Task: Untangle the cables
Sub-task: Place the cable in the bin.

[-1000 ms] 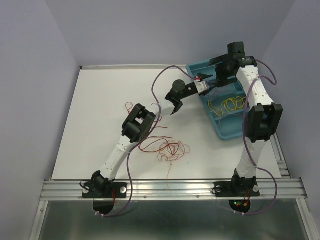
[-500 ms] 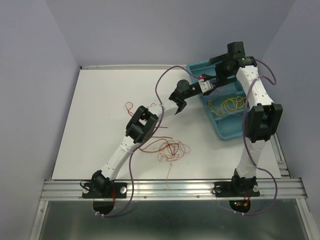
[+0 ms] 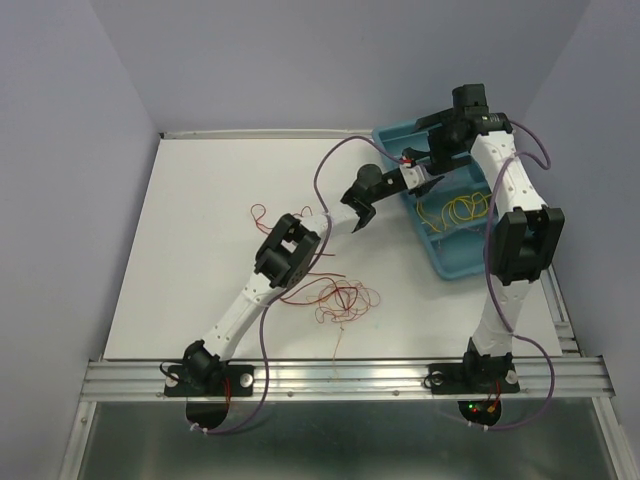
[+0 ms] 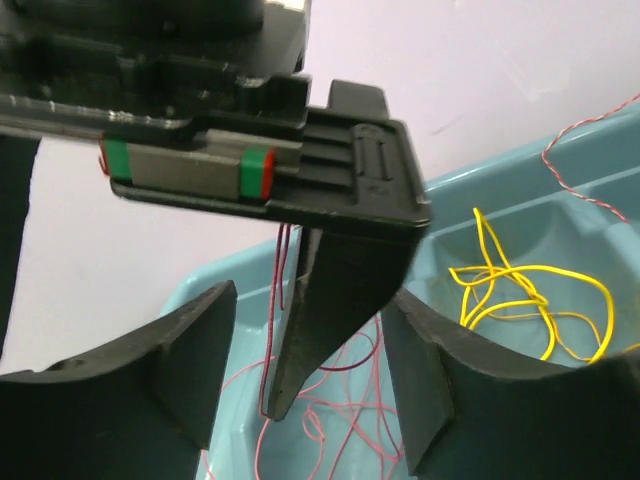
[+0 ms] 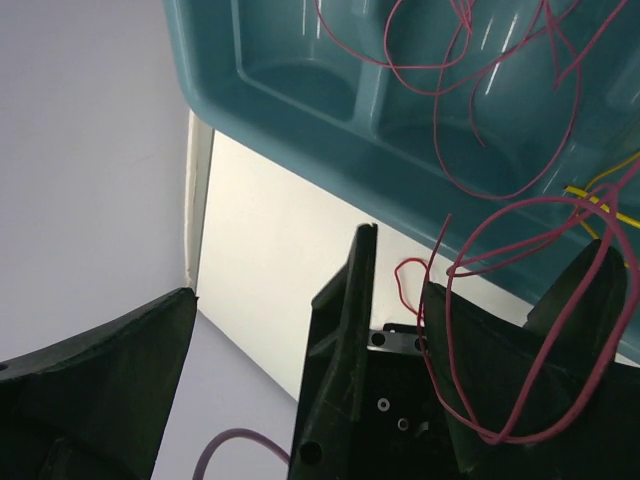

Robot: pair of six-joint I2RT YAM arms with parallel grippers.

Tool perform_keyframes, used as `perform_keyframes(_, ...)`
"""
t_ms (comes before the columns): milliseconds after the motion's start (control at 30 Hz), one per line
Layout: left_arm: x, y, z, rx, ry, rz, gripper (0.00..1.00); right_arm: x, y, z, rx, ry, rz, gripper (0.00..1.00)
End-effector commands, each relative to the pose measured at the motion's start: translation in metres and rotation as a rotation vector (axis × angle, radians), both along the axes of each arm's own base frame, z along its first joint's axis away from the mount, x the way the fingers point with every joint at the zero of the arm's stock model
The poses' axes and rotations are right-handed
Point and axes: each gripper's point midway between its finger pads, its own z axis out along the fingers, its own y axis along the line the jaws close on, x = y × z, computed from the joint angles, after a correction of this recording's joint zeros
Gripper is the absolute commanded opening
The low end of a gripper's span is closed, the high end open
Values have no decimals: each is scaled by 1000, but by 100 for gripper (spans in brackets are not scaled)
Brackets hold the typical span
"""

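A lone red strand lies left of centre on the table, and the tangle of red and orange cables sits near the middle of its near edge. At the far right corner, the left fingers stand open over the teal tray, with a thin red wire hanging between them. The right fingers are spread wide over the tray, which holds yellow cables.

Glossy teal plastic tray, matt white tabletop, matt black plastic fingers
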Motion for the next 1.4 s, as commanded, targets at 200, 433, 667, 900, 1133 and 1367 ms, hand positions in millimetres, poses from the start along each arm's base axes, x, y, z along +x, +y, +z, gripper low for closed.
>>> perform_keyframes(200,9,4,48,-109,-56,44,58,-2,10,33,33,-84,30,100)
perform_keyframes(433,18,0,42,-125,-51,64,59,-7,17,38,42,-90,39,100)
perform_keyframes(667,23,0,26,-105,-49,72,42,-12,16,52,42,-118,38,100)
perform_keyframes(900,30,4,24,-105,-50,91,31,-17,15,66,42,-147,34,100)
perform_keyframes(1133,35,7,26,-101,-52,104,0,-26,11,100,40,-214,14,100)
perform_keyframes(1367,52,23,29,-126,-18,143,0,-54,-7,113,-41,-239,1,100)
